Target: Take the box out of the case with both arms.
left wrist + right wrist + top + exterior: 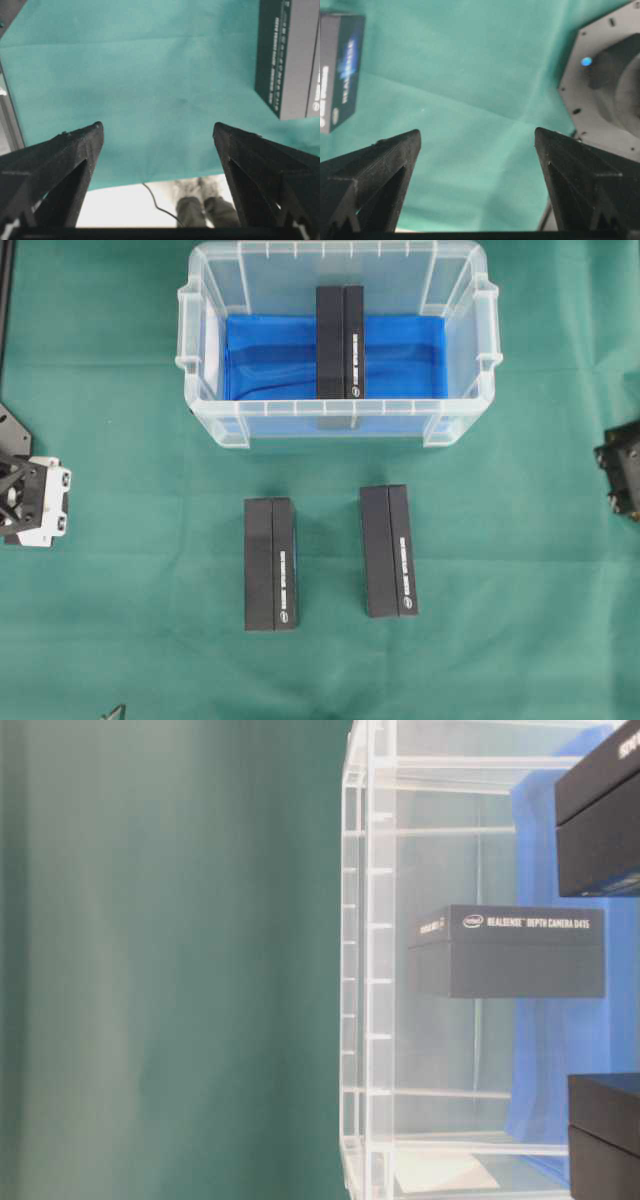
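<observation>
The clear plastic case [212,425] stands at the far middle of the green cloth, with a blue sheet on its bottom. One black box [340,340] lies inside it, across the middle; the table-level view shows this box [510,950] through the case wall [365,970]. My left arm [30,502] sits at the left edge of the table and my right arm [622,468] at the right edge, both far from the case. The left gripper [157,131] is open over bare cloth. The right gripper [477,135] is open too, with nothing between its fingers.
Two more black boxes lie on the cloth in front of the case, one left [270,563] and one right [389,550]. The left one [290,55] shows in the left wrist view, the right one [340,65] in the right wrist view. A grey arm base [610,80] stands close on the right.
</observation>
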Tool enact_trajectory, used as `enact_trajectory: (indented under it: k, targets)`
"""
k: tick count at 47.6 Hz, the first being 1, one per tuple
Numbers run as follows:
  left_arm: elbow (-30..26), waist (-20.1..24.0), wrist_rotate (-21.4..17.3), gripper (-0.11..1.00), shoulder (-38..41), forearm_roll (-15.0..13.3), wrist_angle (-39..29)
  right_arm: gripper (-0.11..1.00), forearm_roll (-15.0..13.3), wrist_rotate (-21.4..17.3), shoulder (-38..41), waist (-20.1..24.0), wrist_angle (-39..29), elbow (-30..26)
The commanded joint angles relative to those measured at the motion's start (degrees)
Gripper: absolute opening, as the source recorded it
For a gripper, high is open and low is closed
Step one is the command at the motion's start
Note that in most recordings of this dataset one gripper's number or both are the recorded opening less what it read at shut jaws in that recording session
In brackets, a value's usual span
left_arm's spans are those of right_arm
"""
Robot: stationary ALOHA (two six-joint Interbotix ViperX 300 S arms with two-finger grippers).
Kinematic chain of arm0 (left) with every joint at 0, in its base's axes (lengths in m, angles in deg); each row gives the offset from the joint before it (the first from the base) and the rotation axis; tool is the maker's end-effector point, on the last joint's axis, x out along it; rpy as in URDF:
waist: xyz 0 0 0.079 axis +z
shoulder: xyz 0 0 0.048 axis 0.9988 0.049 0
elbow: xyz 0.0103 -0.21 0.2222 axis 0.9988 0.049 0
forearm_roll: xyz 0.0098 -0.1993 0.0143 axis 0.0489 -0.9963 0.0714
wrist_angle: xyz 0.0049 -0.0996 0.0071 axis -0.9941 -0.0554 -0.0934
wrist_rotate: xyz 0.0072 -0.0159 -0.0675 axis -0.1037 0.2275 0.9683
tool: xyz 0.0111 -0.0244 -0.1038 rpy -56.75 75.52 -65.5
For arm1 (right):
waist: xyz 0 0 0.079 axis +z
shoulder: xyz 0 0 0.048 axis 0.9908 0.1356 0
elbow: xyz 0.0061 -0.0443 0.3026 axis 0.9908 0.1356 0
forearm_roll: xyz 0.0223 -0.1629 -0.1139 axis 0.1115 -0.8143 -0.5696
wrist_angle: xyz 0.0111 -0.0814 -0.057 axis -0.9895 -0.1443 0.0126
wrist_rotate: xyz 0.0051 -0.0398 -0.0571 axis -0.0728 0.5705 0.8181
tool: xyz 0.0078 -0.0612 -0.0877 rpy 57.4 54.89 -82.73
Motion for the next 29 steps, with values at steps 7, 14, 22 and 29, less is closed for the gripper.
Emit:
enact_trajectory:
  k: [7,14,22,29]
  targets:
    - [-0.1,-0.4,0.1,0.85,-0.5,0.2,0.2,0.90,0.4,0.0,-0.9,0.3,1.8,0.4]
    - [0.0,-0.4,0.1,0.85,-0.6,0.2,0.2,0.90,0.4,0.0,-0.9,0.3,1.8,0.4]
    - [-0.1,0.0,0.1,0.85,-0.6,0.2,0.2,0.90,0.3,0.3,-1.0,0.1,1.6,0.4]
    - [-0.1,1.3,-0.5,0.85,-0.7,0.2,0.1,0.90,0.2,0.5,-1.3,-0.6,1.5,0.6]
